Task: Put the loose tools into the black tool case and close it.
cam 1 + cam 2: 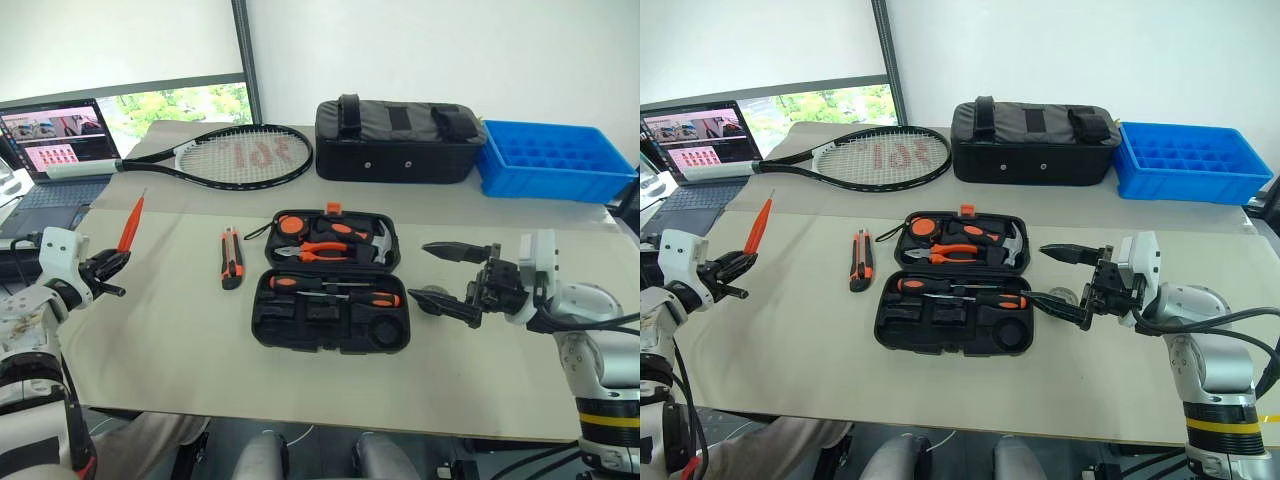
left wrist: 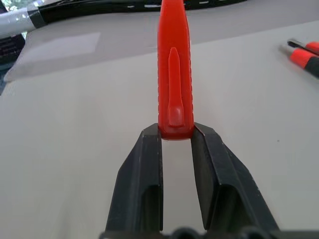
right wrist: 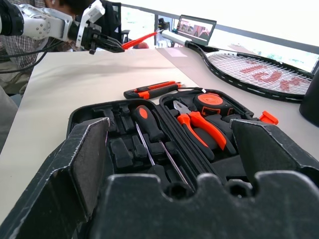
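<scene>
**Left arm has the orange tool up, case is the next stop**

Starting on the left: the left gripper (image 1: 112, 262) is pinching a slim bright-orange plastic tool (image 1: 131, 222) by its butt end, jaws pressed onto it from both sides, the thin end sticking up and away from the worktop (image 1: 170, 330). The forearm sits low at the left edge and the gripper points roughly forward, well apart from everything else. So I'd say we're mid-carry: one loose tool picked, not yet stowed.

Next over, an orange-and-black utility knife (image 1: 231, 258) lies flat just beside the case, untouched. That one looks like it's still on the to-do list.

The flat black hard-plastic clamshell tool case (image 1: 330, 296) lies open in the middle, with pliers, tape measure and screwdrivers already seated in its slots.

On the right, the right gripper (image 1: 445, 275) hovers just beside the case's right edge, jaws spread wide and empty, pointing in toward it.

Next move, my guess: swing the orange tool rightward over the case, tip it down level and line it up with a free slot before letting go.
</scene>
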### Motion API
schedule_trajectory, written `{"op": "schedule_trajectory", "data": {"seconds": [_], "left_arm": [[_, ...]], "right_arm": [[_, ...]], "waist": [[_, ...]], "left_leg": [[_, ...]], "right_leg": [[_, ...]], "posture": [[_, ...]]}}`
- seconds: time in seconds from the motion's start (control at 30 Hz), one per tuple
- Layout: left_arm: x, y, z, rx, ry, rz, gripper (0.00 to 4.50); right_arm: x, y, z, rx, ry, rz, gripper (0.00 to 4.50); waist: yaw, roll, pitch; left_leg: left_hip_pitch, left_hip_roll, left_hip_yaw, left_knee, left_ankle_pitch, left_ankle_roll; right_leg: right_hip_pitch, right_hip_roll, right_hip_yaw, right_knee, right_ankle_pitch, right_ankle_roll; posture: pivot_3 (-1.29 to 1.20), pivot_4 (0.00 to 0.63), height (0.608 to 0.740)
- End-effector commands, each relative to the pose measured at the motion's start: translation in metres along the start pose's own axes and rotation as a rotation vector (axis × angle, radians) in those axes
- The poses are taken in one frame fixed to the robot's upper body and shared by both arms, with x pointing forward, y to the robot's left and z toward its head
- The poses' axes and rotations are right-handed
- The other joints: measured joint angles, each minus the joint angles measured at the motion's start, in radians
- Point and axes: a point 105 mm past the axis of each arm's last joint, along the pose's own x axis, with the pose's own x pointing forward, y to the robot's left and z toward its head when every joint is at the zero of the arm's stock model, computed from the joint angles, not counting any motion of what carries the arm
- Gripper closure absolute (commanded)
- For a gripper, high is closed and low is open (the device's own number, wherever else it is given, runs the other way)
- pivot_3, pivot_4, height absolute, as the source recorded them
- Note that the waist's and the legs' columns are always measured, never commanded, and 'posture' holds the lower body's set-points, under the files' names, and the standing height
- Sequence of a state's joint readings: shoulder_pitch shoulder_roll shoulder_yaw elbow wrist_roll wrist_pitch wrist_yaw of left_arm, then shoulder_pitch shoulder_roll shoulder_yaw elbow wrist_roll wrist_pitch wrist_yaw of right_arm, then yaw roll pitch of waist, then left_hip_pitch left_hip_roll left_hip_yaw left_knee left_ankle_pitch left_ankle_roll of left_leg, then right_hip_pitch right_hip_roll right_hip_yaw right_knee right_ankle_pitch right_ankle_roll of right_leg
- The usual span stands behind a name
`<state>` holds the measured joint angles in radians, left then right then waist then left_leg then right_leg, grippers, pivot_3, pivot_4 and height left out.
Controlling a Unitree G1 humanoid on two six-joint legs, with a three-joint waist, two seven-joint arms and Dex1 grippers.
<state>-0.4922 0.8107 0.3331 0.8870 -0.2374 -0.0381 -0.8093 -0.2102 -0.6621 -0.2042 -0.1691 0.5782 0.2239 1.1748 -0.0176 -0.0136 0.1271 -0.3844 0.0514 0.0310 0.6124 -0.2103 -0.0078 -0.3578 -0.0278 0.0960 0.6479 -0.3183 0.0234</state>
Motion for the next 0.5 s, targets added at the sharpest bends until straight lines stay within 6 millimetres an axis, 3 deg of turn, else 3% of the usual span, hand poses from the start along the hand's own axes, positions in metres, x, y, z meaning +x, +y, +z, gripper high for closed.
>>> {"op": "schedule_trajectory", "data": {"seconds": [0.03, 0.2, 0.5], "left_arm": [[-0.001, -0.005, 0.035, 0.002, -0.153, -0.026, 4.1], [0.0, -0.068, 0.063, 0.102, -0.21, -0.356, 4.1], [-0.002, -0.178, 0.079, 0.365, -0.155, -0.862, 4.1]], "right_arm": [[-0.003, 0.0, 0.013, -0.05, -0.038, -0.001, 0.0], [-0.013, -0.001, 0.012, -0.045, -0.015, -0.001, 0.0], [-0.035, 0.007, 0.002, -0.017, 0.045, 0.005, 0.0]], "waist": [[0.002, 0.0, 0.0], [0.006, 0.0, 0.0], [0.001, 0.0, 0.0]], "left_leg": [[0.0, 0.0, 0.0, 0.0, 0.0, 0.0], [-0.001, 0.0, 0.0, 0.001, 0.0, 0.0], [0.0, -0.001, 0.0, 0.001, 0.0, 0.0]], "right_leg": [[0.0, 0.0, 0.0, 0.0, 0.0, 0.0], [0.001, -0.001, 0.0, 0.0, 0.0, 0.0], [0.002, 0.001, 0.001, -0.002, 0.0, 0.0]], "posture": [[0.0, 0.15, 0.708], [0.0, 0.15, 0.708], [0.0, 0.15, 0.708]]}}
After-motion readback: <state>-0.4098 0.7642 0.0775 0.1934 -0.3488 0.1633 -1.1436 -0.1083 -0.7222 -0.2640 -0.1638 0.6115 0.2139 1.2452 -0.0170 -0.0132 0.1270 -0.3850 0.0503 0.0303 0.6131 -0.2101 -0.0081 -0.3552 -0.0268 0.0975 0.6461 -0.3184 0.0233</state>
